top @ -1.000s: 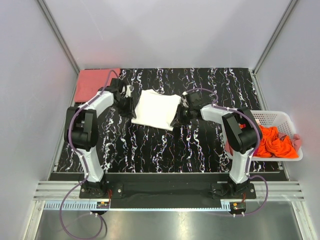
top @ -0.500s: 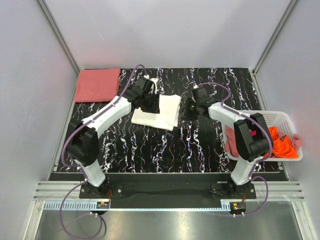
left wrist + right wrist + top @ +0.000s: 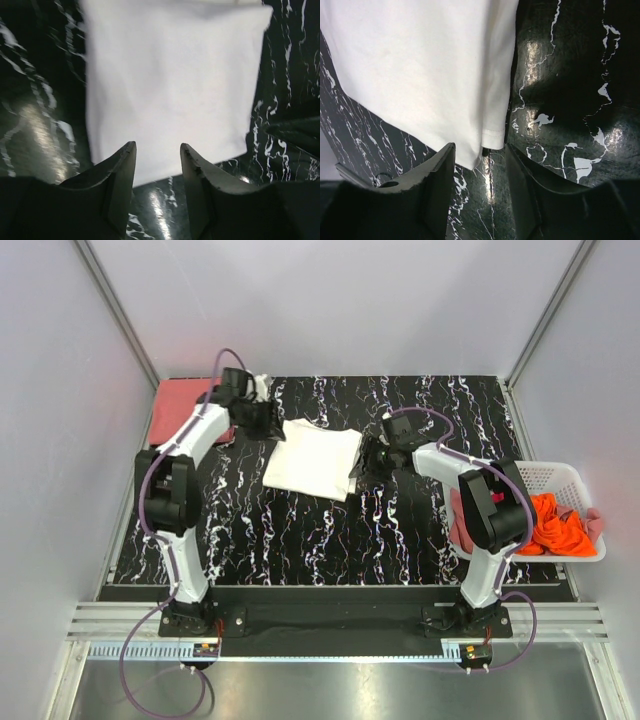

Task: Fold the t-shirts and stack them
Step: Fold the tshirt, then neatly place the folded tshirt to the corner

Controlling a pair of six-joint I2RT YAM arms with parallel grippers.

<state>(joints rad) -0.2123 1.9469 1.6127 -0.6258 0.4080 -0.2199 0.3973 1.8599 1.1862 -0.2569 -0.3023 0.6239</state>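
Cream-white folded cloth t-shirt lies flat, a rough, uneven rectangle, mid black marbled table. Left gripper just beside its far-left corner, jaws parted, holding nothing; right gripper at the hemmed right edge, likewise parted, empty.

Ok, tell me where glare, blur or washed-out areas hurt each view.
Left wrist: the white shirt is washed out and its folds barely show; glare streaks on the table. Right wrist: bright glare patches on the table beside the shirt; the hem is sharp. Top: even, soft light, no harsh shadows.
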